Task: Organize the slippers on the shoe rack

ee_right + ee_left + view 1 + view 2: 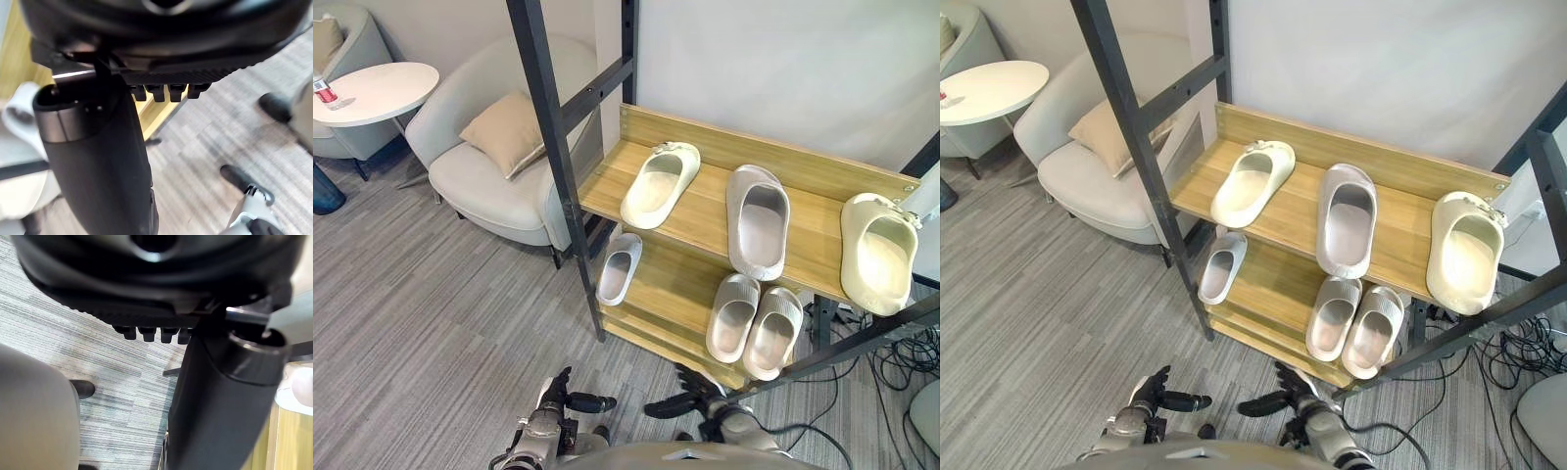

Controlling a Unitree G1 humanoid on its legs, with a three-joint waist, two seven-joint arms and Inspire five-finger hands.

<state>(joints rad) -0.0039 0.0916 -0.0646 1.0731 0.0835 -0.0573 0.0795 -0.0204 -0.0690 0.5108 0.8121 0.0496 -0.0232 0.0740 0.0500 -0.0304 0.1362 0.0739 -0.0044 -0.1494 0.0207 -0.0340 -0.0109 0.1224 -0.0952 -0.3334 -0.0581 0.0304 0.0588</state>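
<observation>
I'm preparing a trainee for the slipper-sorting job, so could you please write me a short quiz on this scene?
1. How many slippers lie on the upper shelf?
2. True or false: the left hand and the right hand each hold a slipper.
3. What lies at the upper shelf's right end? A) a grey slipper B) a cream slipper C) a ribbed pair

Key
1. Three.
2. False: both hands are open and empty.
3. B.
</observation>
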